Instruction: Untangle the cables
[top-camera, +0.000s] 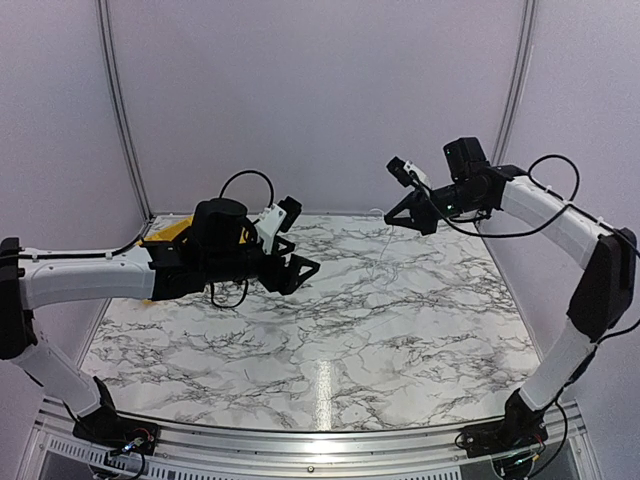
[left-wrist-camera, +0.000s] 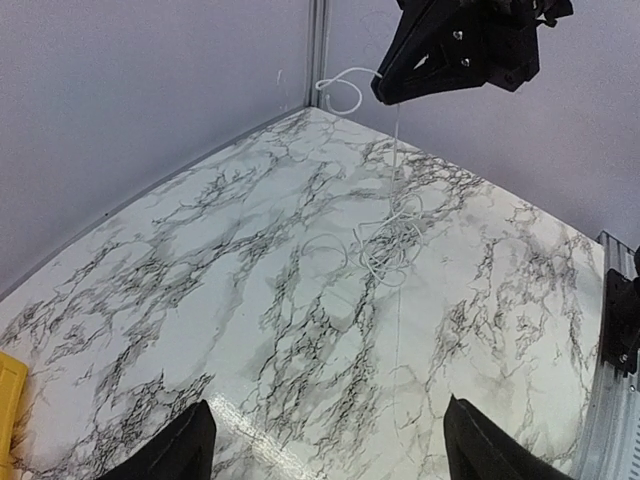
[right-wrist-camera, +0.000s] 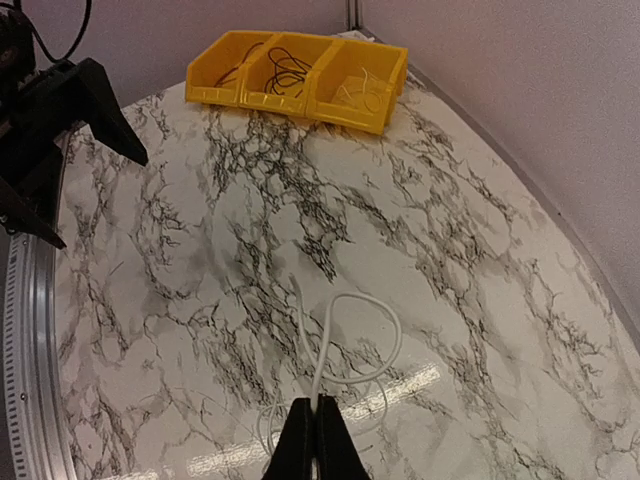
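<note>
The cable in play is a thin white one. My right gripper (right-wrist-camera: 316, 420) is shut on it and holds it well above the table, with a small loop (right-wrist-camera: 372, 322) sticking out past the fingertips. In the left wrist view the strand hangs from the right gripper (left-wrist-camera: 385, 92) down to a loose white tangle (left-wrist-camera: 390, 245) on the marble table. From above, the strand (top-camera: 386, 255) is barely visible under the right gripper (top-camera: 392, 216). My left gripper (top-camera: 298, 263) is open and empty, hovering over the table's left half, well short of the tangle (left-wrist-camera: 330, 452).
A yellow three-compartment bin (right-wrist-camera: 300, 88) stands at the back left corner (top-camera: 165, 232); two compartments hold thin dark wires (right-wrist-camera: 290, 65) and one holds a pale wire. Grey walls close the back and sides. A metal rail (left-wrist-camera: 610, 420) runs along the table's near edge.
</note>
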